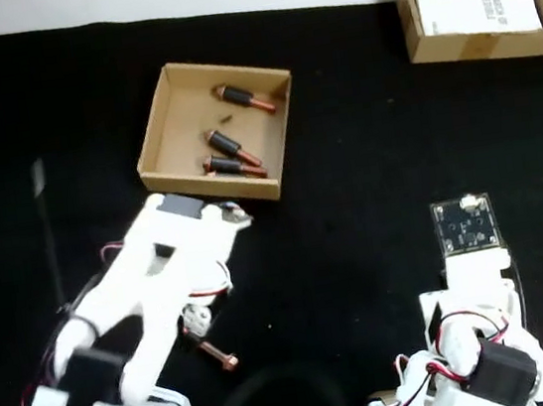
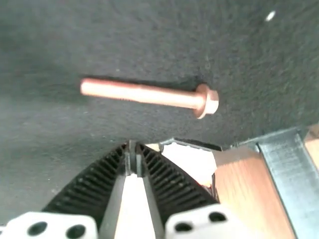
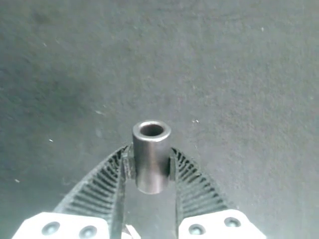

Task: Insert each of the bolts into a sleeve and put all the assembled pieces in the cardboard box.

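Left wrist view: left gripper [image 2: 133,152], closed on nothing, just beside the copper-coloured flanged metal bolt [image 2: 144,94] (high view, lower left), best grasped near its head, sparing the tip for the dark cylindrical steel sleeve [image 3: 151,154] clamped by right gripper [image 3: 151,163].

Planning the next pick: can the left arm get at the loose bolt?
Probably yes. The copper bolt lies alone on the black table just ahead of the left gripper, nothing covering it, though its jaws are shut and must open first.
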